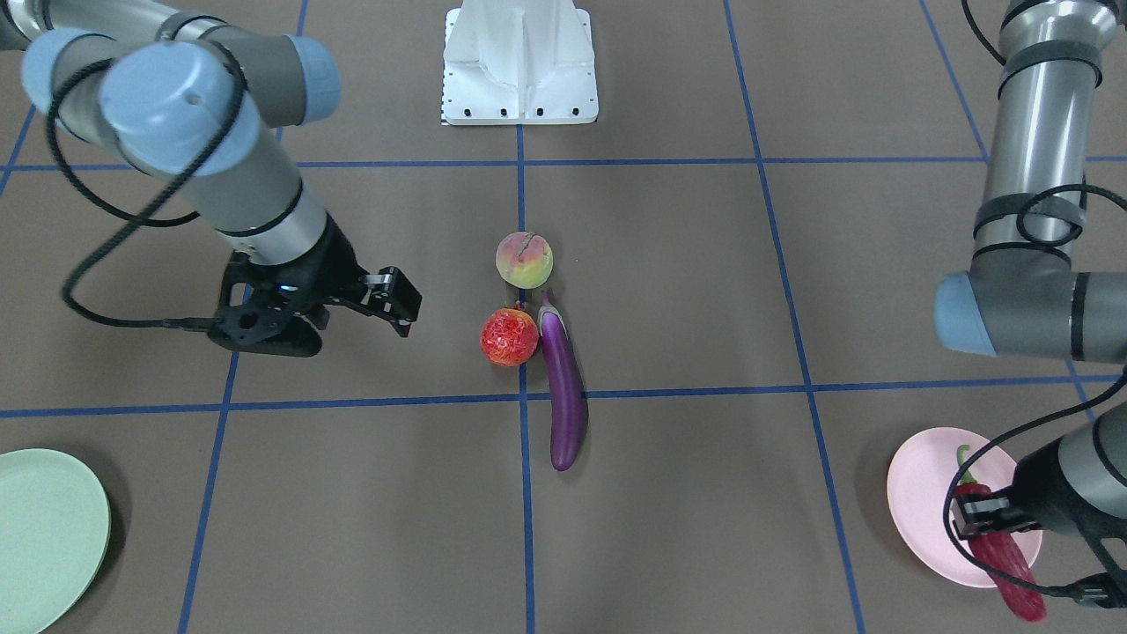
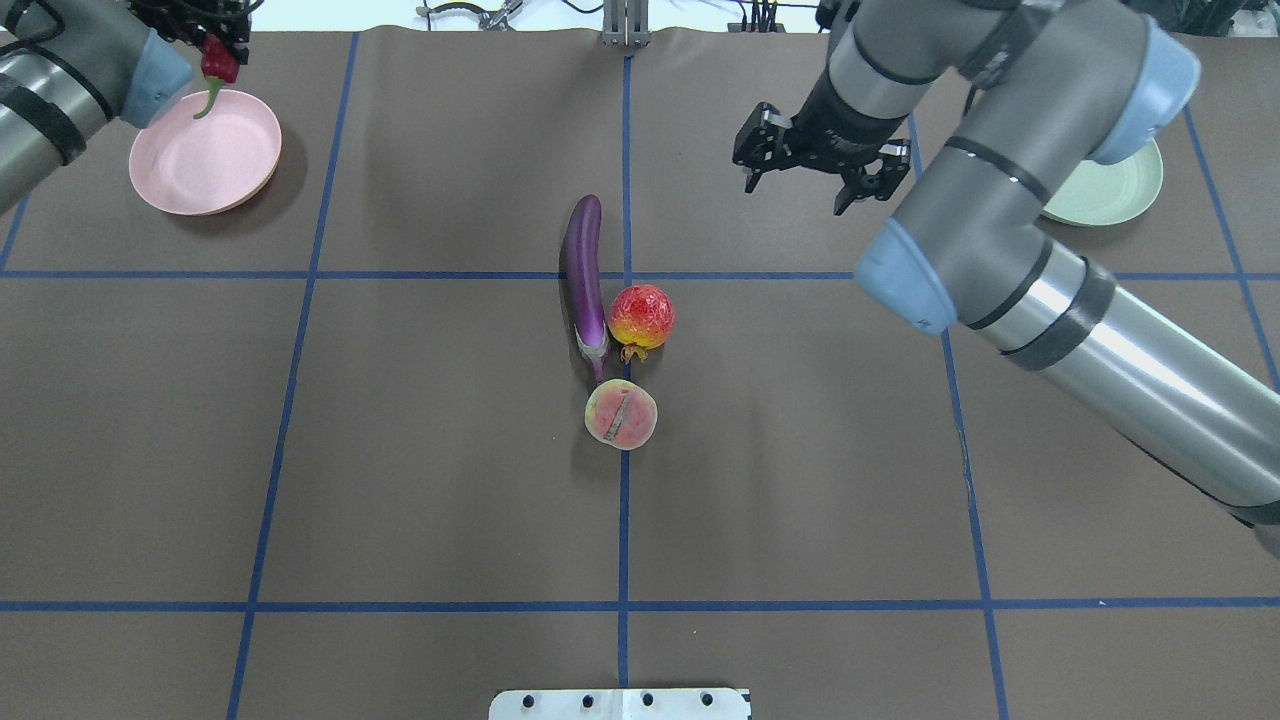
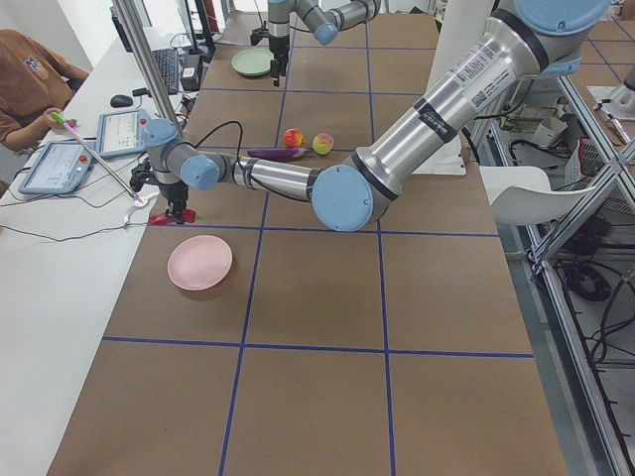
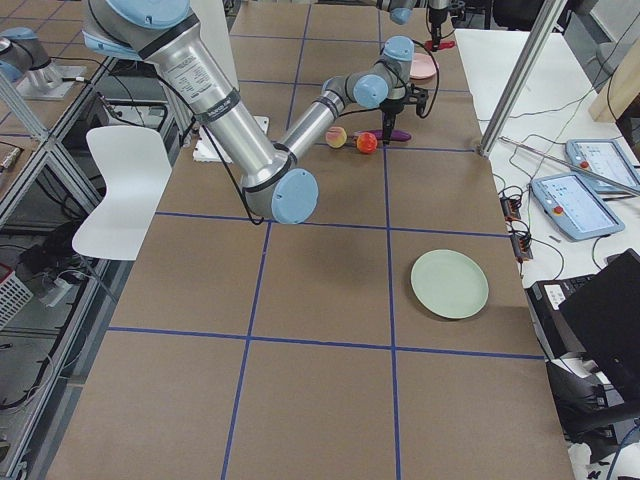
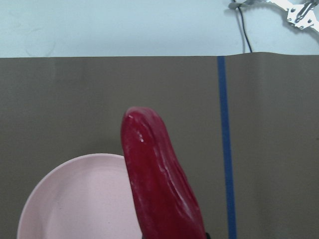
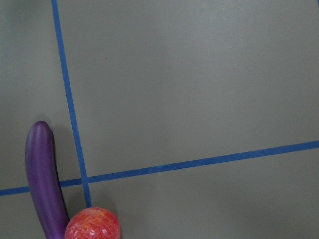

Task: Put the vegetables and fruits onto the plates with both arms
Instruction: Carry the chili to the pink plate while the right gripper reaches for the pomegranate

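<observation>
**Shiny red chili pepper with a curved green stem [image 1: 1011, 568] gripped over the pink plate's edge**

Left jaws first: they're clamped hard across the chili near its stem end, and the pepper sticks out of them at a slant. On the left wrist camera the red tip juts past the rim of the pale pink shallow plastic plate [image 2: 205, 160]. From the front the body crosses the plate's outer edge, with the tip out over the brown table [image 2: 400, 450] with its blue tape lines. Whether the pepper touches the plate, I can't tell. Behind the grip, the silver-grey left arm with light blue joint caps [image 1: 1030, 132] reaches out to that far corner.

Over to the right jaws: spread wide, nothing between them, hovering above the table short of the centre. The right arm [image 1: 220, 176] angles down behind them, black cable looping.

In the middle sits the cluster. The long glossy purple eggplant [image 2: 584, 270] lies along the centre tape line. The bumpy red-orange strawberry-like fruit [image 2: 641, 316] is tucked right against its side. The round yellow-green peach with a pink blush [image 2: 621, 414] sits at the eggplant's cap end, close enough to look like contact. All three are on the table, well apart from both plates.

The pale mint green plate [image 1: 48, 537] lies out at the corner on the right arm's side.
</observation>
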Tool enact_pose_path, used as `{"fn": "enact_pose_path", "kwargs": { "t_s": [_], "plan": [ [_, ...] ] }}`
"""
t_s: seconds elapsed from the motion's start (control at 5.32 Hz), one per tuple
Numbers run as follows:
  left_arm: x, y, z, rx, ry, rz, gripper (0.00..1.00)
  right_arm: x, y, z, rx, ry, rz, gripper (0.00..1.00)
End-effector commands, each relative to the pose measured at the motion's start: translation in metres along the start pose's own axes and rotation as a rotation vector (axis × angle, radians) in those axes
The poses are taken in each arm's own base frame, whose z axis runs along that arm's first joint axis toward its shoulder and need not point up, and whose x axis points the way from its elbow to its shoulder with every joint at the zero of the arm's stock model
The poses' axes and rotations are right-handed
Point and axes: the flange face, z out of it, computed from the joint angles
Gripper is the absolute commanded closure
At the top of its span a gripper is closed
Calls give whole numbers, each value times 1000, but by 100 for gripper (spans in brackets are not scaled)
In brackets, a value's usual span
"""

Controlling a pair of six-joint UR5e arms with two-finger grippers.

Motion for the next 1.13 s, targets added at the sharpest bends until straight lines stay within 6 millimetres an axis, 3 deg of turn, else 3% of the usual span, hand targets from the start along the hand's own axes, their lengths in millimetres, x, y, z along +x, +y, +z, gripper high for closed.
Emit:
{"fn": "enact_pose_path", "kwargs": {
  "t_s": [0.0,0.19,0.38,0.56,0.94],
  "plan": [
    [-51,8,39,18,-94,12,100,-56,13,36,0,13,4,1],
    [-52,11,49,16,-93,20,100,-74,15,58,12,10,7,1],
    [-41,18,63,22,-133,47,100,-78,28,78,2,32,-6,1],
    [-37,22,73,35,-188,111,100,-84,38,91,16,49,-21,1],
    [-41,23,76,32,-197,109,100,-89,54,109,13,60,-43,1]
  ]
}}
